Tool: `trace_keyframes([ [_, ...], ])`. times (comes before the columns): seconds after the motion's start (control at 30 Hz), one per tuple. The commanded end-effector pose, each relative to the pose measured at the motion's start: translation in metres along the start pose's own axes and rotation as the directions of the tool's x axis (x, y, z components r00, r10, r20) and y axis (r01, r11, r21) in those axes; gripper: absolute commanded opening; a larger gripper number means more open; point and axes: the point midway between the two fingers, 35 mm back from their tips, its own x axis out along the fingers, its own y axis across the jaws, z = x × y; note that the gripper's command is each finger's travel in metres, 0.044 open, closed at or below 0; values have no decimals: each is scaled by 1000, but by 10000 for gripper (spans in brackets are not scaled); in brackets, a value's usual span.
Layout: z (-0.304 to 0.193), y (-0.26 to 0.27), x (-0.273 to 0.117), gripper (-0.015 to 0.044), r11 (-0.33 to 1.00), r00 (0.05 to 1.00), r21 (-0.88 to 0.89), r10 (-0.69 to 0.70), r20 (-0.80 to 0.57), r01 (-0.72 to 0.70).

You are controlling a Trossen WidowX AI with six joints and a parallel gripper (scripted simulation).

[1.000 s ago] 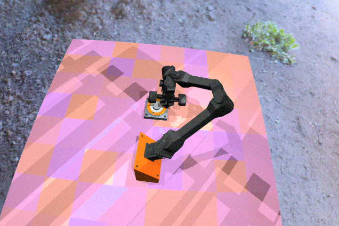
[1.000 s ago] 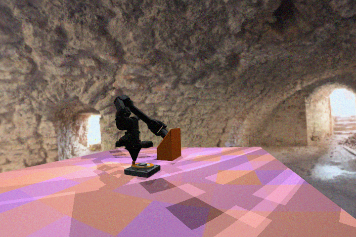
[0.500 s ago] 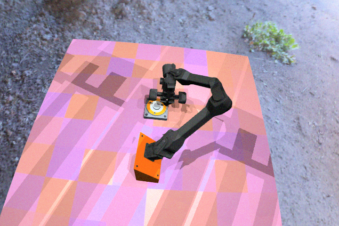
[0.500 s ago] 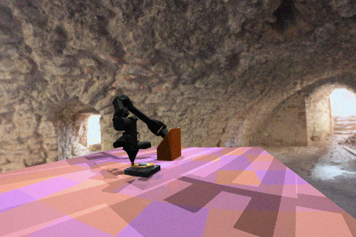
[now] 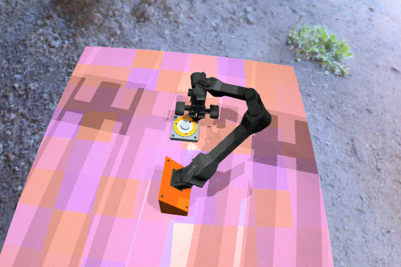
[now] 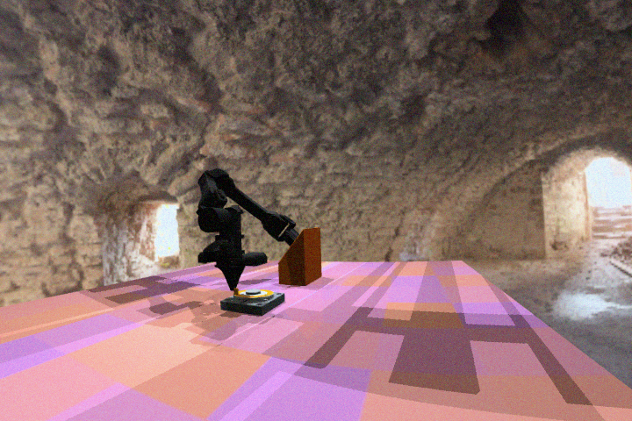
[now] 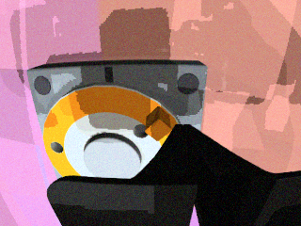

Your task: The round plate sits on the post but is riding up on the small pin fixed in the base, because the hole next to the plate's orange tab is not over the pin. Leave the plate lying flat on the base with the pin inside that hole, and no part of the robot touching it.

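Black gripper (image 6: 233,287) — your fingers are closed together with nothing between them, pointed straight down, the tip set at the orange tab (image 7: 161,121) on the plate's rim. Whether tip and tab actually touch cannot be told from these views.

Orange-rimmed round plate (image 5: 184,125) — seated on the grey post (image 7: 112,153) at its centre, on the square grey base (image 5: 175,136). In your wrist view a small dark hole (image 7: 141,131) lies just beside the tab, and another dark hole (image 7: 56,147) shows on the opposite side of the ring. You cannot make out the pin, nor whether the plate lies flat or tilted.

Base — dark corner holes visible in the wrist and top views; it rests on the pink-and-orange patchwork table (image 5: 81,188), well inside its edges.

Arm (image 5: 235,125) — black, bent at the elbow, reaching back from the gripper to an orange wedge-shaped mount (image 5: 172,188) standing near the base on the table.

Surroundings — gravel ground and a green plant (image 5: 319,48) beyond the table.
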Motion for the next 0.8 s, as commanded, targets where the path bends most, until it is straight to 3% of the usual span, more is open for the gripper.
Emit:
trace_keyframes([
  [0.0,4,4,0,0,1000,1000,0,1,-3,-1],
  [0.77,19,23,-2,0,1000,1000,0,1,-2,-1],
])
